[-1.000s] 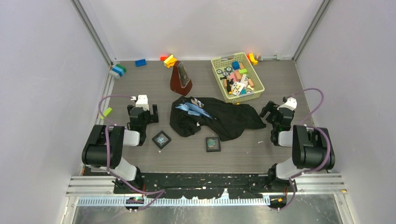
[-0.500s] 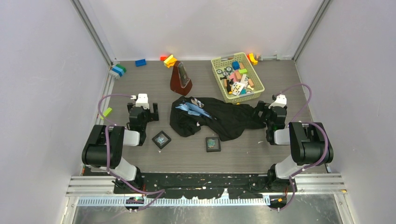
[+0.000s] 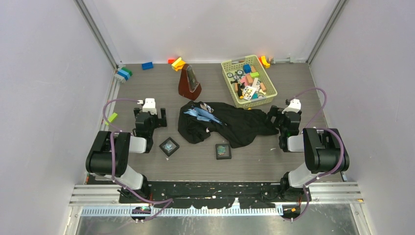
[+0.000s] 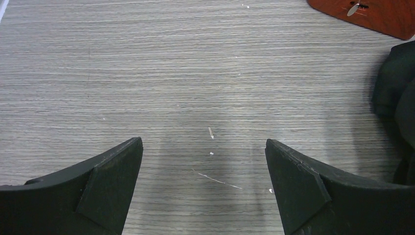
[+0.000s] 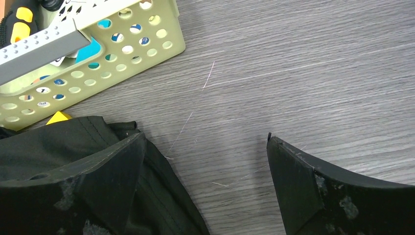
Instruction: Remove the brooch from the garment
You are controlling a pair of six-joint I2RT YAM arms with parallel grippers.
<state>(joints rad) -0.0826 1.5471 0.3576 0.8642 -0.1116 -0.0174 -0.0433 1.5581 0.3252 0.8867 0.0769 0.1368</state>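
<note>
Grey wood-grain table [image 3: 293,83], and the black garment [image 3: 240,126] sprawls at its centre, long axis running left to right. The blue brooch [image 3: 201,114] lies on its far-left part, slanting from far-left to near-right. Left gripper [image 4: 203,147] spread wide over bare table; right gripper [image 5: 205,142] spread wide too, one finger over the garment's right edge

Left arm [image 3: 111,157], right arm [image 3: 320,155]: glossy black rounded joint housings, white links just above the black mounting rail [image 3: 210,189]. Purple cable [image 3: 120,100] loops at each wrist. White wrist block [image 3: 149,104]. Left fingers [image 4: 105,191] matte-black wedges; right fingers [image 5: 73,188] scuffed black.
</note>
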